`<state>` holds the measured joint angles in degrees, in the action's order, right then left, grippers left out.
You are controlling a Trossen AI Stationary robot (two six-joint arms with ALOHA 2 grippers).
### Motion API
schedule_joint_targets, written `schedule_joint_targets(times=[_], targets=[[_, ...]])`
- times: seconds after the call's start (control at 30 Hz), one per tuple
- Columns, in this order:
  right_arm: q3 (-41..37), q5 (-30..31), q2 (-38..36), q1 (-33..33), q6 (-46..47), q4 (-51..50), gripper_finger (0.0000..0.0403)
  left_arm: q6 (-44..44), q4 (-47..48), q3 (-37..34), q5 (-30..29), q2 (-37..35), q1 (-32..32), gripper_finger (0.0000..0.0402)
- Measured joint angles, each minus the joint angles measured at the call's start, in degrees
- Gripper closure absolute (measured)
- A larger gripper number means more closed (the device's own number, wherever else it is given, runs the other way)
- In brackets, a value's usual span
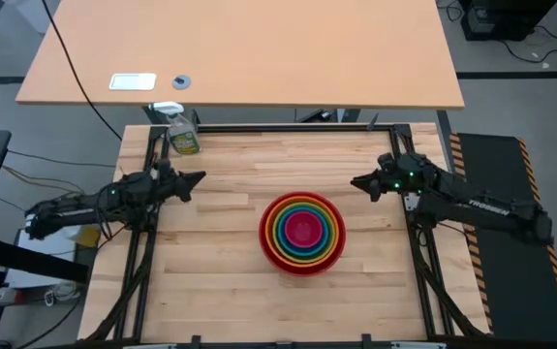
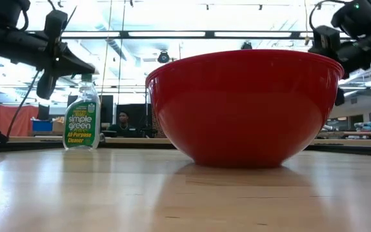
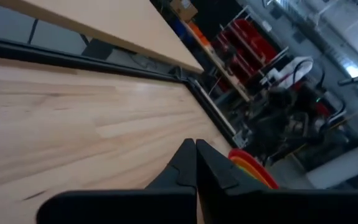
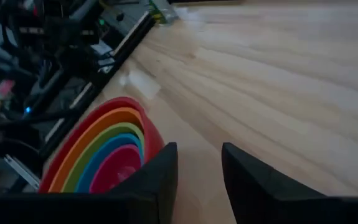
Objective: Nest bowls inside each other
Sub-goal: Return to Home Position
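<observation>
The bowls (image 1: 302,233) stand nested at the middle of the table: red outermost, then orange, lime green and blue, with magenta pink innermost. In the low view only the red bowl (image 2: 243,106) shows, resting on its base. My left gripper (image 1: 201,178) hangs shut over the table's left side, pointing toward the bowls, with nothing in it. My right gripper (image 1: 354,181) hovers over the right side, open and empty, pointing toward the left. The right wrist view shows the stack (image 4: 104,158) just beyond its fingers (image 4: 160,168).
A spray bottle (image 1: 183,136) of yellow-green liquid stands at the far left corner of the table. A black frame (image 1: 288,127) runs along the table's edges. Beyond it is a second wooden desk (image 1: 239,48). A person (image 2: 123,122) sits in the room behind.
</observation>
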<state>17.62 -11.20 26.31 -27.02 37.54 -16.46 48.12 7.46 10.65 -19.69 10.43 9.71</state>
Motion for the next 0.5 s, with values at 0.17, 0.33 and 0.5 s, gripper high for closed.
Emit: schedule_joint_targets(times=[0.17, 0.33, 0.5], targets=[[-4.38, -2.32, -5.20, -3.36, 3.33, 1.53, 0.0273, 1.95, 0.05, -3.72, -0.02, -4.22, 0.53, 0.0401], [-6.89, -4.98, -9.79, -5.63, 5.38, 1.21, 0.0273, 5.10, -0.70, -6.96, 0.06, -6.74, 0.51, 0.0401], [-10.42, -8.05, -13.68, -8.06, 8.67, 1.23, 0.0273, 4.80, -0.41, -6.95, 0.06, -7.50, 0.51, 0.0401]])
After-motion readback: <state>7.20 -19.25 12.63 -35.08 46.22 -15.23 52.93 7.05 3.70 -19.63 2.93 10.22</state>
